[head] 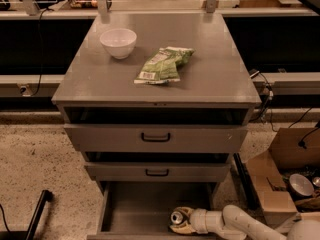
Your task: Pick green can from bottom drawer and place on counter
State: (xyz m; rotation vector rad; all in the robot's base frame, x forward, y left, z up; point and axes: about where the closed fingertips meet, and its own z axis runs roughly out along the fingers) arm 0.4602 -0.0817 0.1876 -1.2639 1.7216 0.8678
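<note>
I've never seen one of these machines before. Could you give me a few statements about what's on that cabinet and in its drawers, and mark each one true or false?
1. A white bowl sits on the counter. True.
2. The green can stands on the counter. False: it is down in the bottom drawer.
3. The bottom drawer is pulled open. True.
4. The snack bag lies inside the bowl. False: it lies on the counter beside the bowl, apart from it.
5. The claw hangs above the counter. False: it is low in the bottom drawer, at the can.
</note>
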